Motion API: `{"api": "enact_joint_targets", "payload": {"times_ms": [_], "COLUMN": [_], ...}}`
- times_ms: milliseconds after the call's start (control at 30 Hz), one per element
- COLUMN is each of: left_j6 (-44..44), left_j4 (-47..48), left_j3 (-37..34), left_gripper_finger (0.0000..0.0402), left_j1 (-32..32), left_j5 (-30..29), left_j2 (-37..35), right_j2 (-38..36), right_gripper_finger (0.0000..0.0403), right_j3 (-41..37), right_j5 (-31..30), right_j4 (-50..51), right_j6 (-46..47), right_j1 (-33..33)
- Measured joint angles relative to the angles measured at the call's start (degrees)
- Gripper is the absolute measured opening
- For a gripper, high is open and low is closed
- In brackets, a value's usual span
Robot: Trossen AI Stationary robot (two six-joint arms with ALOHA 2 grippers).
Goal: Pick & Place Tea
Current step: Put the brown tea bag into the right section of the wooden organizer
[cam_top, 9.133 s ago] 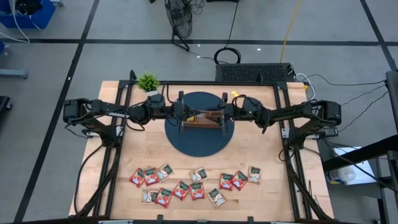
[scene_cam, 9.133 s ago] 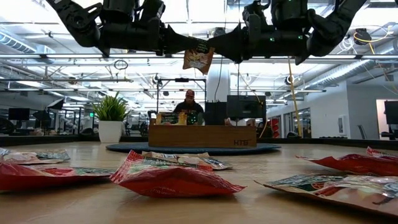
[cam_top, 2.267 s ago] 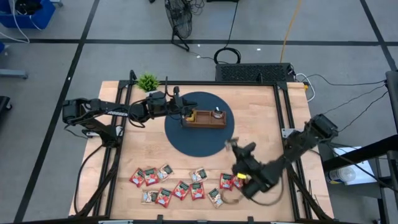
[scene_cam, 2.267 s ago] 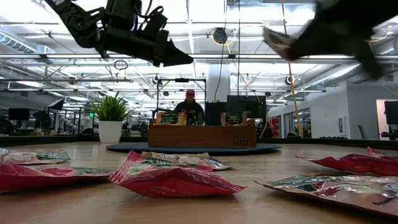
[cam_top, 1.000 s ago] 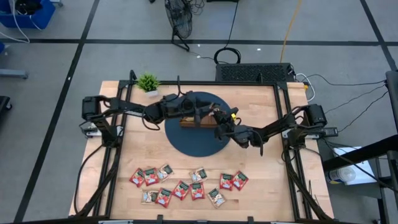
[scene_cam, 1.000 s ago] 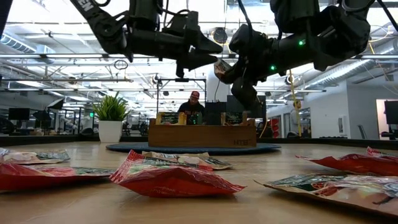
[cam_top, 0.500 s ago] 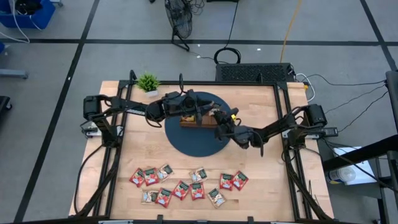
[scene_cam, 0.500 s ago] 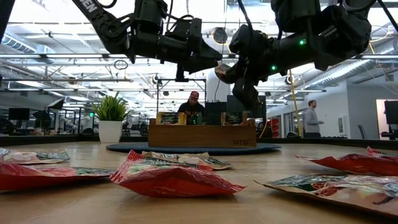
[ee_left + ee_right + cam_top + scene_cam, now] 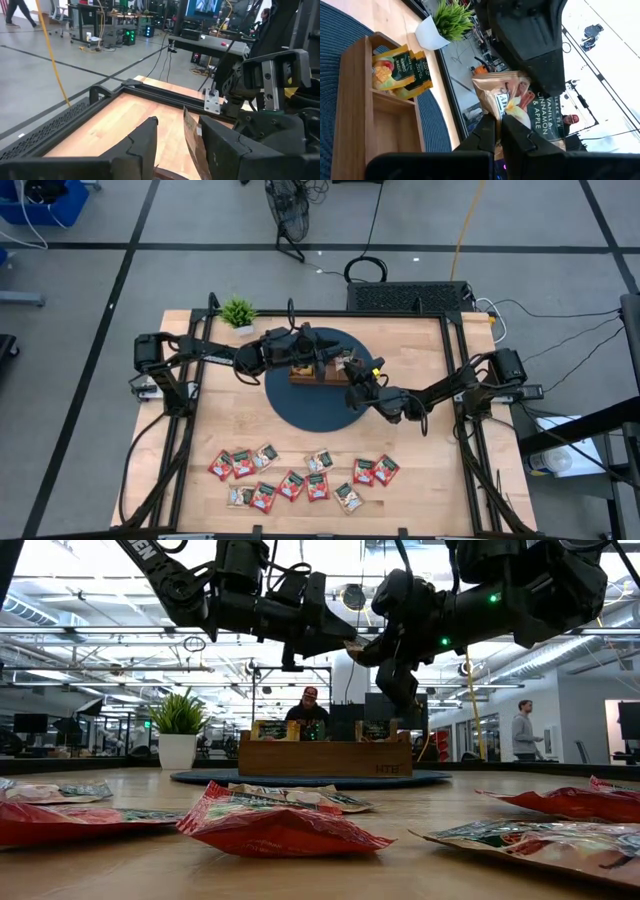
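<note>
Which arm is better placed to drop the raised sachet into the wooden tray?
Probably left: its tool closes around the sachet right above the tray, while the right tool, shut on it, reaches in from beside.

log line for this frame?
phase: handover above tray | right tool: shut on sachet | left tool: around sachet, partly open

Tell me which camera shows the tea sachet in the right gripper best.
The right wrist view: the sachet is in the middle of it, label readable, pinched by the right gripper. The left wrist view shows it edge-on; the low view only a sliver between both grippers; the high view just a light patch.
</note>
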State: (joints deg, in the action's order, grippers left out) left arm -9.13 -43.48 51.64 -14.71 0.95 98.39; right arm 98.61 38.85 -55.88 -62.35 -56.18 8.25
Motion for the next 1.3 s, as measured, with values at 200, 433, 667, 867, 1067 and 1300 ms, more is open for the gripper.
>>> {"api": "enact_joint_targets", "payload": {"times_ms": [200, 433, 667, 867, 1067, 1300], "left_j6": [-1.56, 3.75, 20.83, 29.76, 32.8, 34.11], "left_j4": [-0.2, -0.27, 0.2, -2.0, -0.83, -0.79], "left_j3": [0.0, 0.0, -0.15, 0.02, 0.0, -0.07], "left_gripper_finger": [0.0139, 0.0014, 0.0004, 0.0003, 0.0002, 0.0001], "left_j1": [-0.02, -0.05, 0.23, -0.07, -0.28, -0.43], "left_j5": [4.35, 12.1, 9.7, 4.57, 9.12, 13.25], "left_j2": [0.0, 0.0, -0.89, -2.12, -1.87, -1.6], "right_j2": [0.0, 0.0, -0.07, -2.8, -16.39, -31.65], "right_gripper_finger": [0.0003, 0.0007, 0.0037, 0.0079, 0.0128, 0.0151], "right_j3": [0.0, 0.0, 0.12, 0.02, 0.36, 14.74], "right_j5": [0.46, 2.45, 3.77, 14.02, 17.09, 20.65], "right_j4": [-0.03, -1.62, 1.03, 14.46, 32.53, 68.68], "right_j6": [0.6, 0.08, 13.83, 32.19, 36.42, 40.18], "right_j1": [0.0, 0.14, 1.67, 2.84, 2.0, -3.76]}}
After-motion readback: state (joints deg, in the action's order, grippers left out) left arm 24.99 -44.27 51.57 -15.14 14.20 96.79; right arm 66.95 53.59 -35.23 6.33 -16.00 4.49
